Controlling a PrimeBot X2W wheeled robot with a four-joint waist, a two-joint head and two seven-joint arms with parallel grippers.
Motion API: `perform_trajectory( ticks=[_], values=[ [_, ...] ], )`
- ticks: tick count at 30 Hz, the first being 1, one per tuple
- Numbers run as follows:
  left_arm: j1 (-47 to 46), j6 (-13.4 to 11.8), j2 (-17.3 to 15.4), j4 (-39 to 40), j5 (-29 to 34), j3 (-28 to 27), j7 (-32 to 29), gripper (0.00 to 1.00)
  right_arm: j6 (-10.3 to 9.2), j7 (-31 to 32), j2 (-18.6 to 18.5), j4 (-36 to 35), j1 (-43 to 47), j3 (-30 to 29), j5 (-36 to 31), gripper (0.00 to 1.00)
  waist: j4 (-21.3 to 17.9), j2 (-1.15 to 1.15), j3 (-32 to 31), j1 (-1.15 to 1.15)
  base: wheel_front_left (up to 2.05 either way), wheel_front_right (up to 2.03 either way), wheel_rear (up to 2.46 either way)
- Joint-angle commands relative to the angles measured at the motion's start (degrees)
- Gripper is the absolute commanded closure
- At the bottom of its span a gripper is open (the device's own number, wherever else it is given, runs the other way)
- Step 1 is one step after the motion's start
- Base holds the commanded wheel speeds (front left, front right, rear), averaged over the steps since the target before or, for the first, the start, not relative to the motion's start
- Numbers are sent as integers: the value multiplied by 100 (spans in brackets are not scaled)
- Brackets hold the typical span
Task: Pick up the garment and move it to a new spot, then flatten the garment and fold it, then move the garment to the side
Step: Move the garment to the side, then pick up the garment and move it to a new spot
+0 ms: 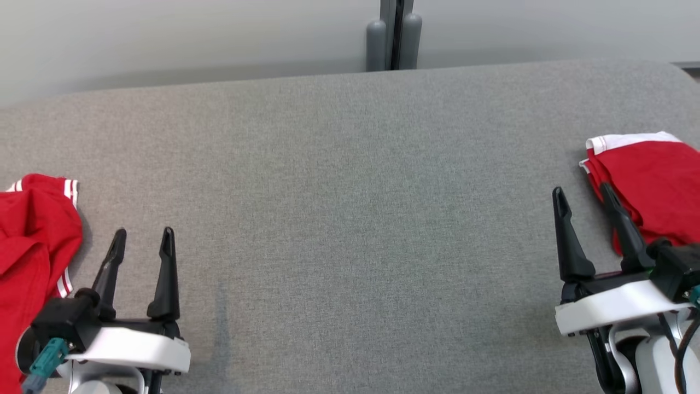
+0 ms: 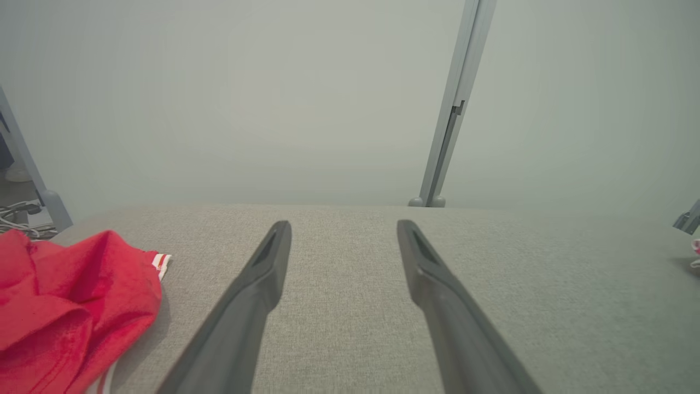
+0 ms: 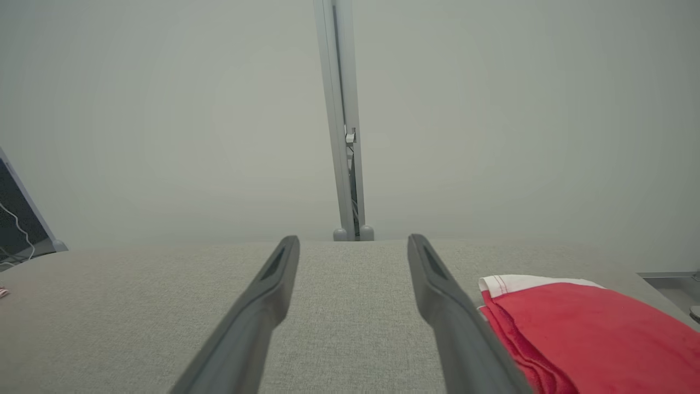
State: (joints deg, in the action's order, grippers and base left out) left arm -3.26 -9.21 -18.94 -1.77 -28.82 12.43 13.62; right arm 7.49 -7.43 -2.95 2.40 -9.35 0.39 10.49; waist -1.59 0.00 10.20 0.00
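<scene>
Far left on the grey worktop (image 1: 350,191) lies the crumpled garment (image 1: 33,241), red, with the picture's edge cutting it off. Its long axis runs from near me toward the far side. A white-striped cuff sits at its far end and points right, and more stripes show on its right edge.

Just right of it is my left claw (image 1: 143,235), fingers spread wide and pointing away from me, with nothing between them. It is apart from the cloth. My left wrist view shows the same: the claw (image 2: 344,227) gapes over bare worktop, with the bunched garment (image 2: 71,306) off to its left.

The middle of the worktop is bare cloth, and a grey post (image 1: 394,35) stands behind the far edge.

My right claw (image 1: 581,190) is also wide open and empty. Its right finger crosses in front of the folded garment (image 1: 651,180), and I cannot tell whether they touch. That red garment lies flat at the far right, its white band at the far end and its stacked folds facing my claw. Its long axis slants from far-left to near-right. In my right wrist view it (image 3: 590,334) lies just beside the claw (image 3: 354,241).
</scene>
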Motion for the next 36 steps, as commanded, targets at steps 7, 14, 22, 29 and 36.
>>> perform_trajectory(
  ticks=[7,14,22,29,36],
  values=[
    [350,-110,-63,32,-6,28,-75,0,2,229,-11,-293,502,-133,-55,0,-30,0,-434,0,0,0,0],
    [584,-217,-111,98,7,77,-205,0,2,399,-8,-487,873,-274,-69,0,-12,0,-688,0,0,0,0],
    [719,-279,-137,199,-42,94,-282,0,2,540,-9,-640,1045,-296,-77,0,14,0,-765,0,0,0,0],
    [736,-309,-149,250,-70,80,-288,0,2,541,-8,-664,1040,-281,-8,0,16,0,-717,0,0,0,0],
    [666,-310,-178,256,-81,67,-277,0,2,511,-8,-627,977,-272,17,0,11,0,-685,0,0,0,0]
  ],
)
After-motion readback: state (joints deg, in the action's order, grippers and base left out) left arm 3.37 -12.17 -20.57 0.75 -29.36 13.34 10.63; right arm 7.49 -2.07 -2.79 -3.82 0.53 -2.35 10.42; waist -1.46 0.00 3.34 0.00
